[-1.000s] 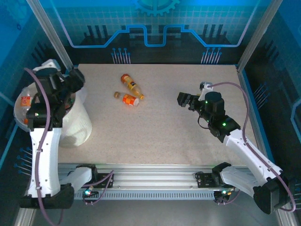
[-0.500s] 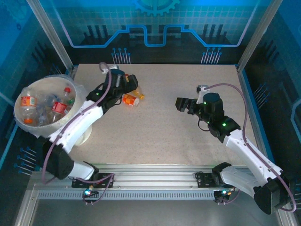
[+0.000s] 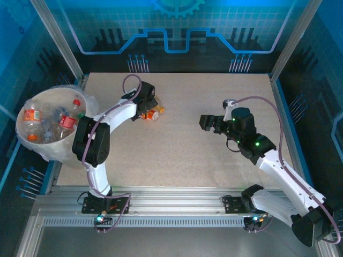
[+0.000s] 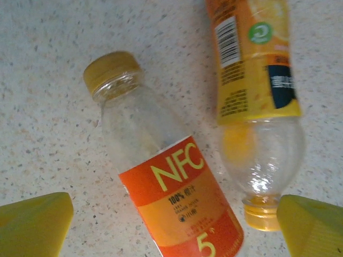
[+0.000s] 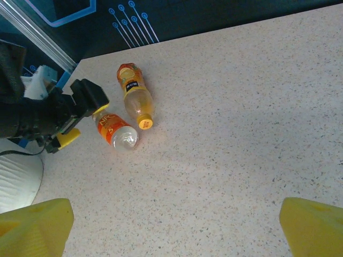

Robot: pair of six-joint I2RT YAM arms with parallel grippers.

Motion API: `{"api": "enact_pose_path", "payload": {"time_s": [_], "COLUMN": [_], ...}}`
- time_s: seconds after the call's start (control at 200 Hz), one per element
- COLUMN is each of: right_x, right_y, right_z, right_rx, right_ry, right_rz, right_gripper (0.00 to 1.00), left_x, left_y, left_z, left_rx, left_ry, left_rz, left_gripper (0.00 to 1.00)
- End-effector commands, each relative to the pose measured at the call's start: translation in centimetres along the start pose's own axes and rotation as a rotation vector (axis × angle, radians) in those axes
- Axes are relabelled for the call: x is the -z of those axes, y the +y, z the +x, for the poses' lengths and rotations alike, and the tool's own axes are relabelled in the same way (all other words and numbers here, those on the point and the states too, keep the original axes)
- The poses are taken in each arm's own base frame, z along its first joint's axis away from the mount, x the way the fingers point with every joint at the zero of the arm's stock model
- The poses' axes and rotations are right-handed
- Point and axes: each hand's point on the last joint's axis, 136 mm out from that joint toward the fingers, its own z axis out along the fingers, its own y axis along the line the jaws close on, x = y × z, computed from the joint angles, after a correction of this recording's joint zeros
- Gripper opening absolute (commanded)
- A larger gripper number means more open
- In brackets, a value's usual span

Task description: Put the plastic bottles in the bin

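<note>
Left arm (image 3: 115, 113): white moulded link shells, black joint housings, mauve cable (image 3: 130, 80) routed outside the shell. Right arm (image 3: 284, 172): same white-and-black construction, grey-mauve cable (image 3: 265, 98), small green indicator light (image 3: 256, 142) on a black housing. Left gripper (image 4: 174, 225) and right gripper (image 5: 174, 227): blunt yellow fingertips.

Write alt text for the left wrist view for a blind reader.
An orange-label bottle, cap up-left, and a yellow-label bottle, cap pointing down, lie side by side on a speckled table. The open left gripper frames them, its yellow fingertips in the bottom corners.
</note>
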Motion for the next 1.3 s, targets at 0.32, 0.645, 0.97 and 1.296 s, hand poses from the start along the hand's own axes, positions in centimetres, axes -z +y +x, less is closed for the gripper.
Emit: {"api": "enact_pose_path", "payload": {"time_s": [0.32, 0.645, 0.97, 1.296], "right_x": [1.7, 2.2, 2.0, 0.6], "right_y": [0.8, 0.8, 0.3, 1.3], "right_z": [-0.5, -0.5, -0.7, 0.7], "right_rx": [0.041, 0.045, 0.033, 0.058], "right_ry": [-0.005, -0.013, -0.026, -0.012], "right_rz": [-0.008, -0.009, 0.02, -0.037], "right_gripper": [1.0, 1.0, 1.0, 1.0], "left_x": [-4.8, -6.9, -5.9, 0.1], "left_y": [1.8, 2.4, 1.1, -0.7], "left_z": [2.1, 3.9, 3.6, 1.8], "left_rx": [0.164, 0.088, -0.01, -0.119], "left_ry": [0.131, 0.183, 0.171, 0.056], "left_rz": [0.033, 0.023, 0.12, 0.33], "left_gripper": [0.82, 0.71, 0.58, 0.51]}}
